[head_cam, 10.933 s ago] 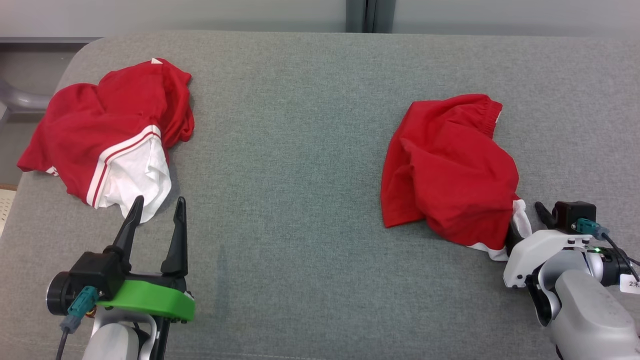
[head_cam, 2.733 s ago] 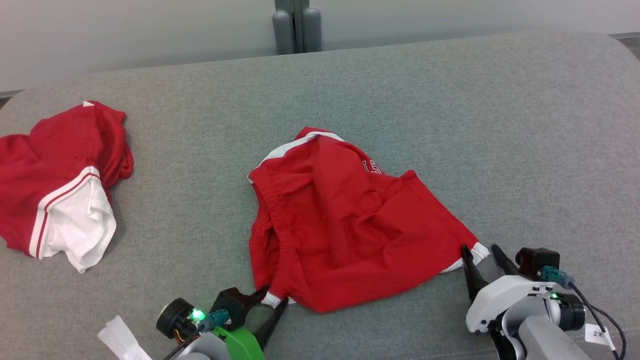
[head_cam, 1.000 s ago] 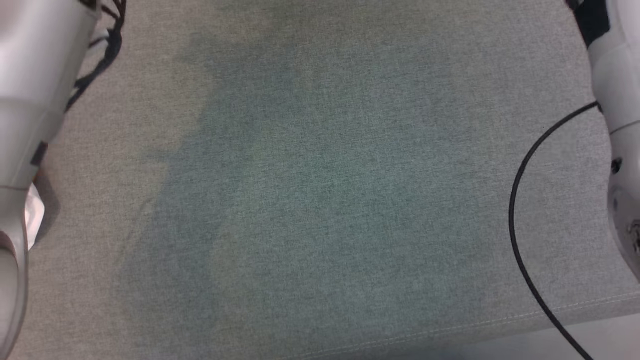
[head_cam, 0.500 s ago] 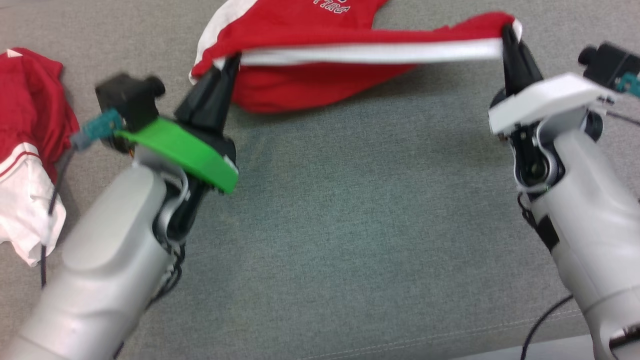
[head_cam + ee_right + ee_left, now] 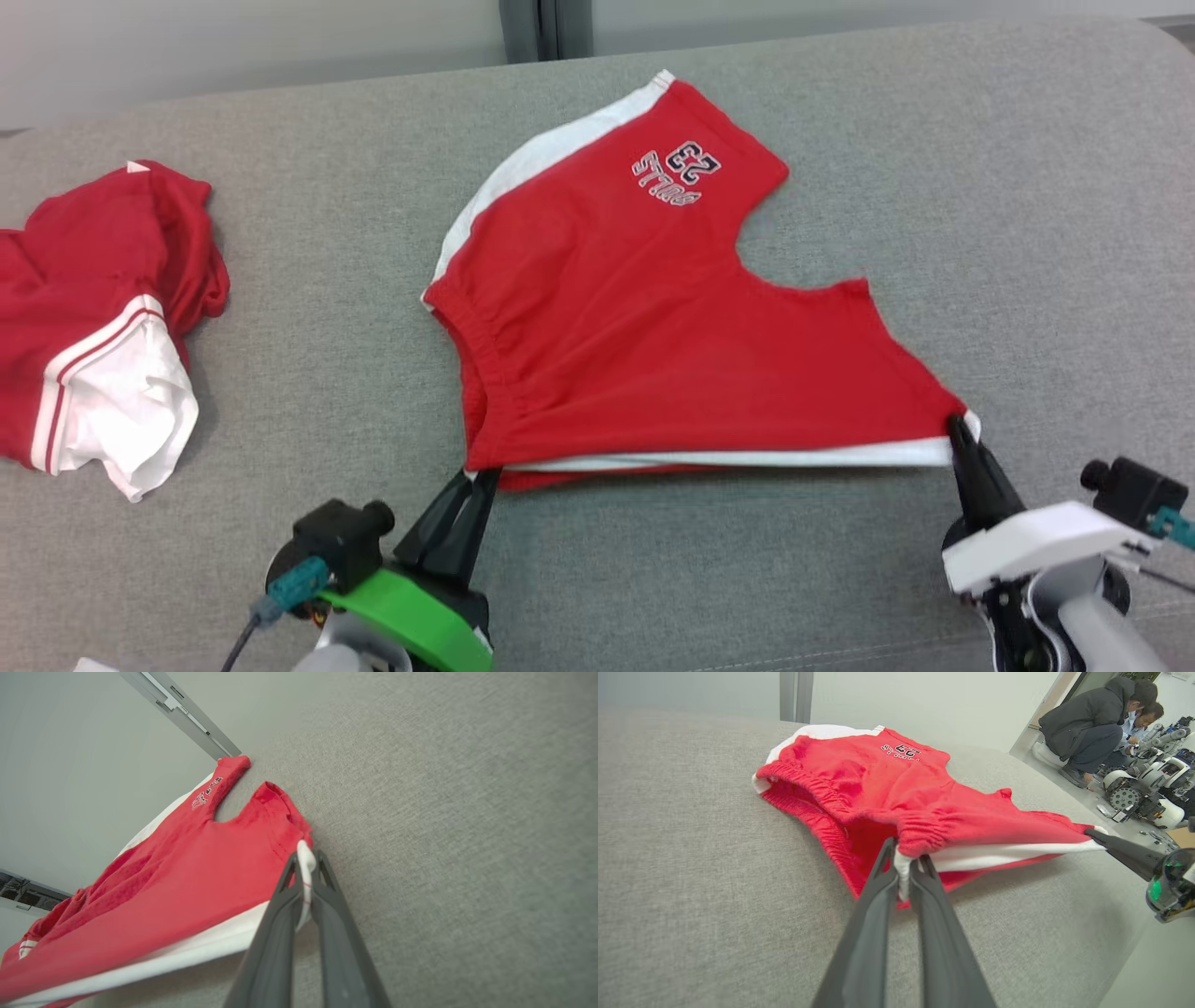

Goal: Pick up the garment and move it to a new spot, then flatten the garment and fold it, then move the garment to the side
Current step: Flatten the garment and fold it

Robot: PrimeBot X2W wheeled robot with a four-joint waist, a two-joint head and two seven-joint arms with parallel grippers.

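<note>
- Relocation: judged done. The red shorts [image 5: 653,327] lie near the middle of the grey padded bench [image 5: 1027,187], well apart from a crumpled red-and-white garment [image 5: 103,308] at its left end
- Flattening: judged in hand and well advanced. The far leg with the printed number lies smooth on the bench. The near side, with its white stripe, is drawn taut between the two tools; in the left wrist view it appears held just clear of the surface
- Outstanding: lay the near side down, fold, then shift the shorts aside. No fold is visible yet
- Left tool [image 5: 479,478]: closed on the waistband corner at the near left, with white fabric pinched between the tips. It sits low over the bench, pointing away from the robot
- Right tool [image 5: 960,431]: closed on the white-trimmed hem corner at the near right. It sits low, with its tips leaning slightly towards the left
- Both arms work from the near edge of the bench, well apart, spanning the full stretched side of the shorts
</note>
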